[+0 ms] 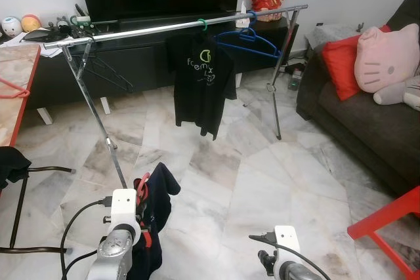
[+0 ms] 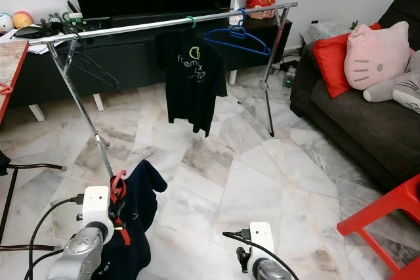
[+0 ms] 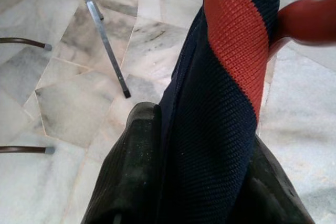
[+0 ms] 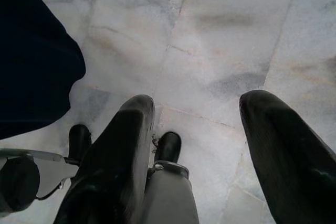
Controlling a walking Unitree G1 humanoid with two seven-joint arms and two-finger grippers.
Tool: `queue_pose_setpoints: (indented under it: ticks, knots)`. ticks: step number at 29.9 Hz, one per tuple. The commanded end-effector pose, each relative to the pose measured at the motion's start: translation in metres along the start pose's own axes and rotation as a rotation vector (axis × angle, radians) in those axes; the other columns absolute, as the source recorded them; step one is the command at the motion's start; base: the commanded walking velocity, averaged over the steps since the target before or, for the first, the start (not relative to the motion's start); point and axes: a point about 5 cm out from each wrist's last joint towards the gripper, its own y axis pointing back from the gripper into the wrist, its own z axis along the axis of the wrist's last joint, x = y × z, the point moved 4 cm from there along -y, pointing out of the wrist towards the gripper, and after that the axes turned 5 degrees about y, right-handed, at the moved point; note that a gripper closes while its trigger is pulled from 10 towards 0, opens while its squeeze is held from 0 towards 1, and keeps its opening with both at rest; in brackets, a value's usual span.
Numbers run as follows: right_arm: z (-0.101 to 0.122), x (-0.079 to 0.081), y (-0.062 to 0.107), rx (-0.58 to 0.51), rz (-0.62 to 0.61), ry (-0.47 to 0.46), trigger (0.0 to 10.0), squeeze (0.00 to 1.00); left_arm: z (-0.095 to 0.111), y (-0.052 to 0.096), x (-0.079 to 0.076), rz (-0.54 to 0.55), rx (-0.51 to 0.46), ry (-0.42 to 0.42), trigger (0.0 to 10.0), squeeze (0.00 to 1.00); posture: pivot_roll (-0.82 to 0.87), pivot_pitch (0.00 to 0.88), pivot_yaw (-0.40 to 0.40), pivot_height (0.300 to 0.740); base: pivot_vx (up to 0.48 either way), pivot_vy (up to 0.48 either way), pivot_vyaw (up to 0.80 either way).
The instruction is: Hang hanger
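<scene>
A silver clothes rail (image 1: 151, 29) stands ahead across the marble floor. On it hang a black T-shirt (image 1: 200, 80) on a green hanger, an empty blue hanger (image 1: 251, 41) and a thin black hanger (image 1: 105, 71). Low at my left, my left gripper (image 3: 202, 182) is shut on a navy garment (image 1: 159, 196) with a red stripe, draped over a red hanger (image 3: 310, 22). Its red hook (image 1: 142, 185) sticks up near the rail's left leg. My right gripper (image 4: 194, 145) hangs open over bare floor, nothing between its fingers.
A dark sofa (image 1: 367, 122) with a pink cat cushion (image 1: 386, 57) and a red cushion fills the right side. A TV stand (image 1: 144, 57) runs behind the rail. A red chair (image 1: 394, 218) stands at lower right. A table (image 1: 14, 90) and black chair legs are at left.
</scene>
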Motion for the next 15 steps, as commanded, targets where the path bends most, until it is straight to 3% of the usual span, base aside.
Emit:
queue_pose_setpoints:
  ticks: [1, 5, 15]
  knots:
    - [-0.003, 0.000, 0.000, 0.003, -0.014, -0.013, 10.0, 0.00, 0.013, -0.002, -0.003, -0.011, -0.051, -0.012, 10.0, 0.00, -0.01, 0.000, -0.053, 0.740, 0.285, 0.000, 0.00]
    - [-0.001, -0.010, 0.001, 0.003, -0.029, -0.006, 10.0, 0.00, 0.018, -0.003, -0.003, -0.003, -0.066, -0.004, 10.0, 0.00, -0.02, 0.000, -0.047, 0.740, 0.306, 0.000, 0.00]
    - [-0.006, -0.011, 0.001, 0.021, -0.059, -0.027, 10.0, 0.00, 0.015, -0.003, 0.002, 0.009, -0.051, -0.016, 10.0, 0.00, 0.00, 0.000, -0.029, 0.740, 0.332, 0.000, 0.00]
